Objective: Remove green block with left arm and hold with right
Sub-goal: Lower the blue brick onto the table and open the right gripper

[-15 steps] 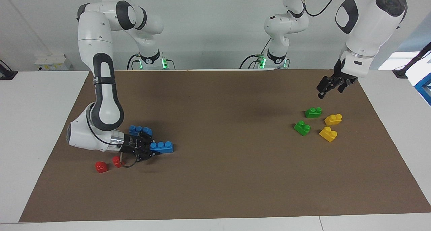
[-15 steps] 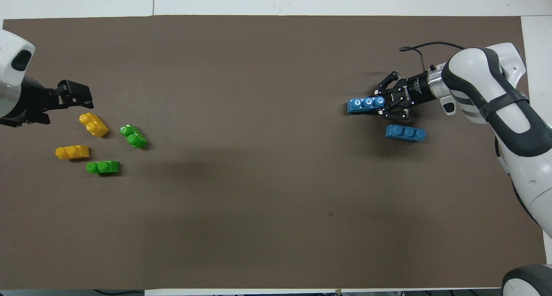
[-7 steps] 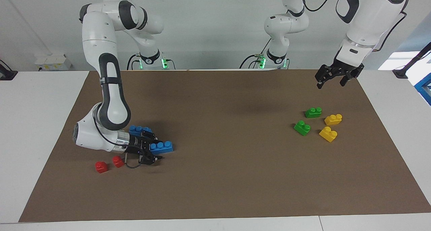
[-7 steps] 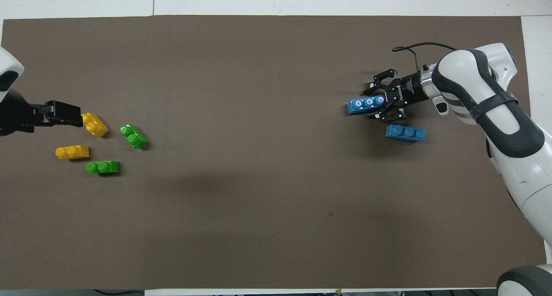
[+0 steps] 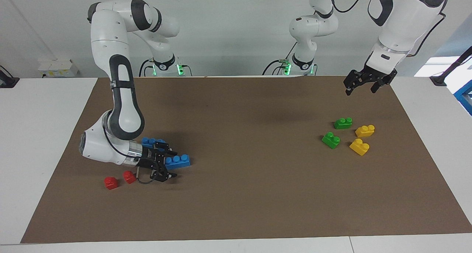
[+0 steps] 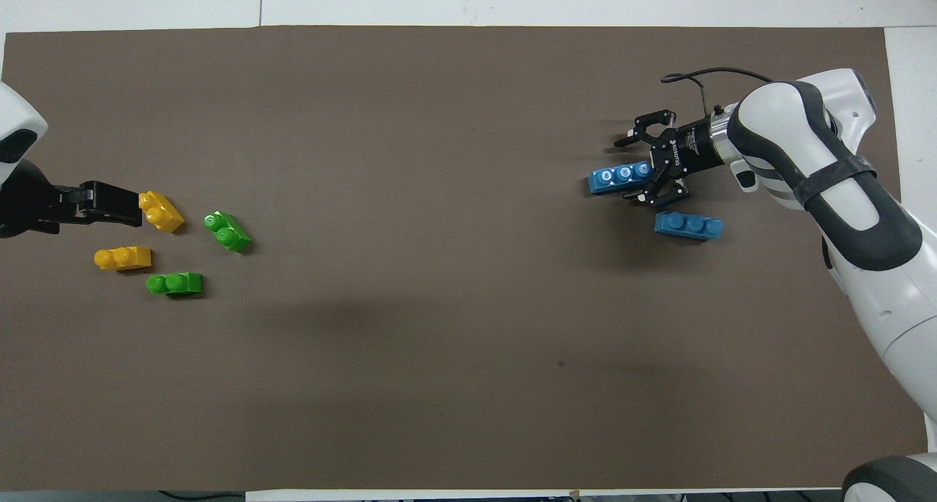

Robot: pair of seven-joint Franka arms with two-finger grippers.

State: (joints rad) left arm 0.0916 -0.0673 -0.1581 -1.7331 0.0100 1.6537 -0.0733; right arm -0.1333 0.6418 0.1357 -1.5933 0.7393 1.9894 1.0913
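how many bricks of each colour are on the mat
green bricks: 2
yellow bricks: 2
blue bricks: 2
red bricks: 2
total: 8

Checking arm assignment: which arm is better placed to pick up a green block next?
Left. The left gripper, fingers open, hangs above the mat beside the two green blocks; the right gripper is low at the blue bricks, at the table's right-arm end.
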